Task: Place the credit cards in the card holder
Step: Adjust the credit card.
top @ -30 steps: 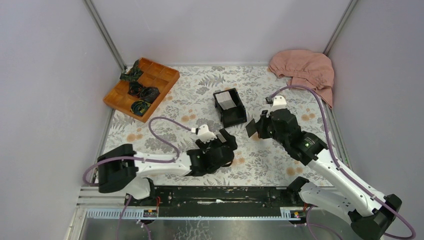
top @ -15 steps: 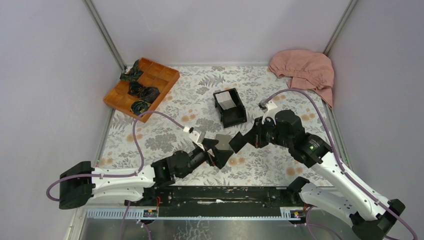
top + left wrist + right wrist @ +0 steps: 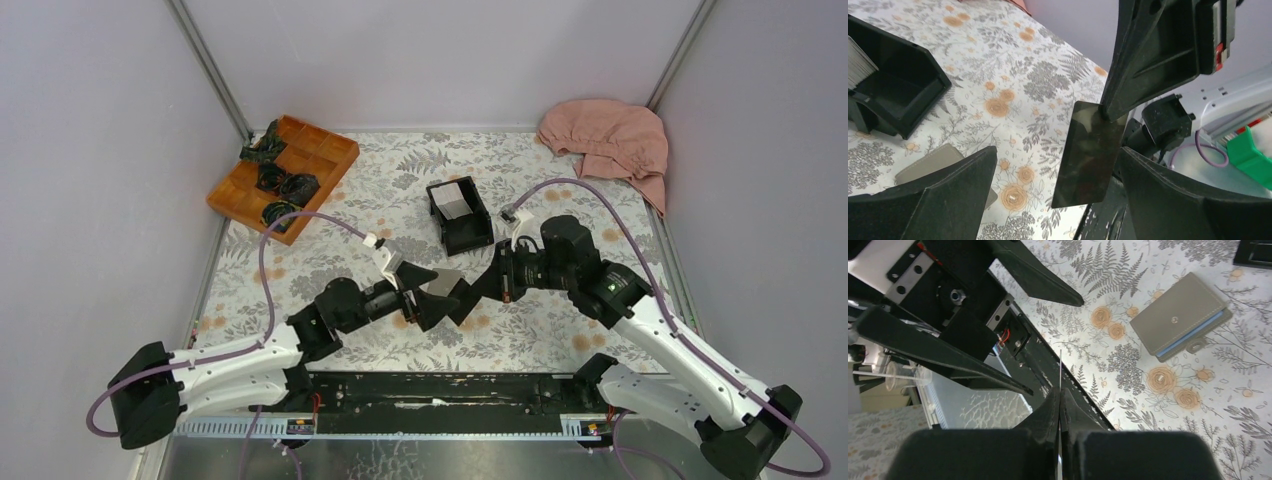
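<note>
- Credit card (image 3: 1091, 152) pinched by one short end in the clenched right pincer (image 3: 1060, 390), long axis running straight out from its fingertips.
- Poised between the spread fingers of the released left pincer (image 3: 437, 292).
- Card holder (image 3: 1180, 315) closed on the tabletop (image 3: 1238, 405), just beneath the left pincer.

Left white-and-black arm (image 3: 240, 358) reaches rightward, its black two-finger tool (image 3: 440, 291) spread wide; right white-and-black arm (image 3: 662, 332) reaches leftward, its black tool (image 3: 467, 297) clamped on thin dark card (image 3: 1091, 152).

The card (image 3: 1090, 155) looks glossy, the card holder (image 3: 1180, 312) matt and leathery.
</note>
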`<state>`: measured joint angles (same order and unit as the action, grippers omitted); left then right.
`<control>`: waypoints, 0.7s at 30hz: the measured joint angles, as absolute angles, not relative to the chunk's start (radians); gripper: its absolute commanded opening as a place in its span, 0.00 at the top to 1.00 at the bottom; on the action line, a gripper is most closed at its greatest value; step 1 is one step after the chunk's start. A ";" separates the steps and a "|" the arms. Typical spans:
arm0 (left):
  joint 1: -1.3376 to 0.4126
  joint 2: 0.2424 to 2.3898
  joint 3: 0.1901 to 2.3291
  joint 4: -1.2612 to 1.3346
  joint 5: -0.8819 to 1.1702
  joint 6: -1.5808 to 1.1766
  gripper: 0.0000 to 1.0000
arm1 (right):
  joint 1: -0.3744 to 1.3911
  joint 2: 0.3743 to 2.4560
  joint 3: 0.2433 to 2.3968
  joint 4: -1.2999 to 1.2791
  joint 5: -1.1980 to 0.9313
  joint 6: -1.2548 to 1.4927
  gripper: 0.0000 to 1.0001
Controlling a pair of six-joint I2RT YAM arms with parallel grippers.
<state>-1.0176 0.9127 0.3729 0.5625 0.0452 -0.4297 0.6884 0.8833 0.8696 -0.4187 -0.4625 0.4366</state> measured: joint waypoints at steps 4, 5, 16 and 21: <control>-0.973 0.939 0.374 0.544 0.159 -0.433 0.10 | 0.688 0.906 0.868 -0.401 -0.507 0.440 1.00; -0.958 0.953 0.375 0.541 0.193 -0.436 0.13 | 0.688 0.909 0.865 -0.395 -0.518 0.440 1.00; -0.799 1.026 0.375 0.586 0.483 -0.525 0.38 | 0.688 0.959 0.842 -0.348 -0.570 0.439 1.00; -0.738 1.115 0.375 0.663 0.637 -0.597 0.49 | 0.688 1.000 0.833 -0.317 -0.571 0.434 1.00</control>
